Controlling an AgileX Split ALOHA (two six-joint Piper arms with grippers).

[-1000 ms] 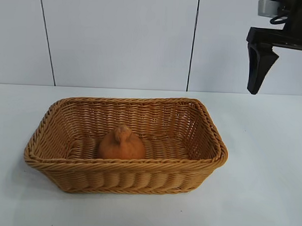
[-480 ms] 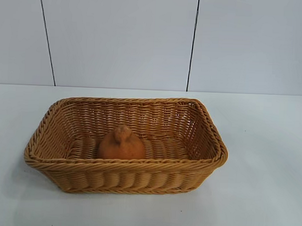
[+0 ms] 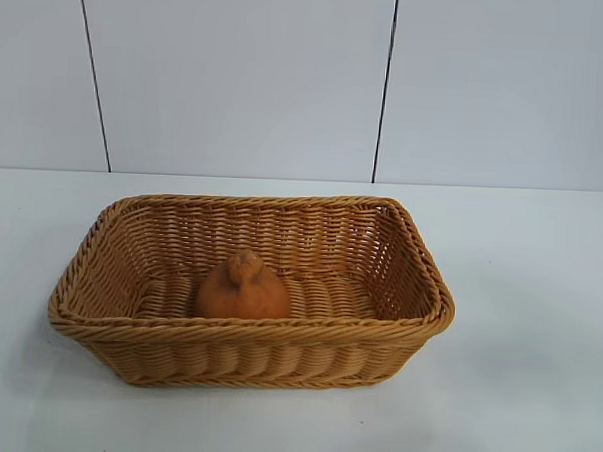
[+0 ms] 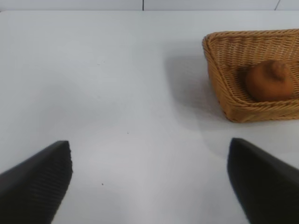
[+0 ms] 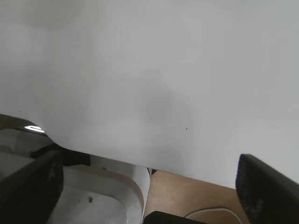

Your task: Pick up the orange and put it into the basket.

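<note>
White tabletop (image 3: 539,296) is taking up most of the scene, and the large rectangular tan-orange woven wicker basket (image 3: 420,266) is sitting near its middle, open side up, so anything lowered from above can drop straight in. Its sloping walls and braided rim are keeping the contents from rolling out. Inside, the fist-sized dull orange-brown lumpy orange (image 3: 243,288) is resting on its flattened base on the basket floor, close to the near long wall, knobby bump upward; nothing else is lying in the basket, so the placement looks done. The left gripper (image 4: 149,182) is hovering over bare table well to the side of the basket, its dark fingers (image 4: 37,179) spread wide and holding nothing. The right gripper (image 5: 149,191) is hanging over the table edge, fingers likewise spread and empty, apparently clear of the work.
</note>
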